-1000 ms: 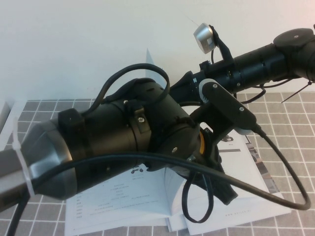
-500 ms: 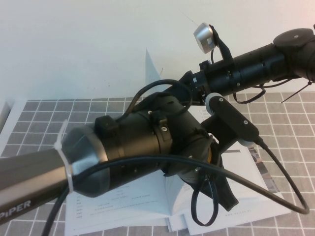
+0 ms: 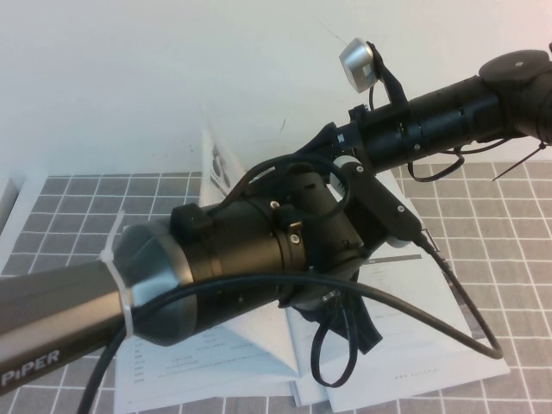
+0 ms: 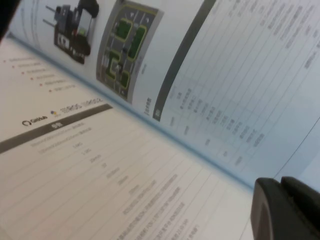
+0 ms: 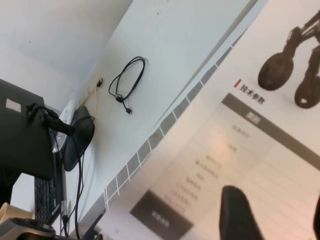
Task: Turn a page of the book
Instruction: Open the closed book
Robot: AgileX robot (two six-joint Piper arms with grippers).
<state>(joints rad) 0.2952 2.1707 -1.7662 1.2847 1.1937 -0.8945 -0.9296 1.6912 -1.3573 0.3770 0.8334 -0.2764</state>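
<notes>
The book (image 3: 431, 345) lies open on the checked cloth, mostly covered by my left arm. One page (image 3: 217, 168) stands up steeply from the spine, its robot photo facing left. In the left wrist view my left gripper (image 4: 281, 202) has both black fingers pressed together at the edge of the raised page (image 4: 225, 75), above the flat left-hand page (image 4: 75, 175). My right gripper (image 5: 277, 220) is open and hovers just over the book's right-hand page (image 5: 260, 125). Both grippers are mostly hidden in the high view.
A grey-and-white checked cloth (image 3: 500, 224) covers the table. The bare white table shows at the far left edge. The right arm (image 3: 448, 116) reaches in from the right above the book. A black cable (image 5: 127, 82) lies on the white surface beyond.
The raised page has swung leftward and now shows its printed face. My left arm has shifted forward and right over the book. The right wrist has stayed nearly still.
</notes>
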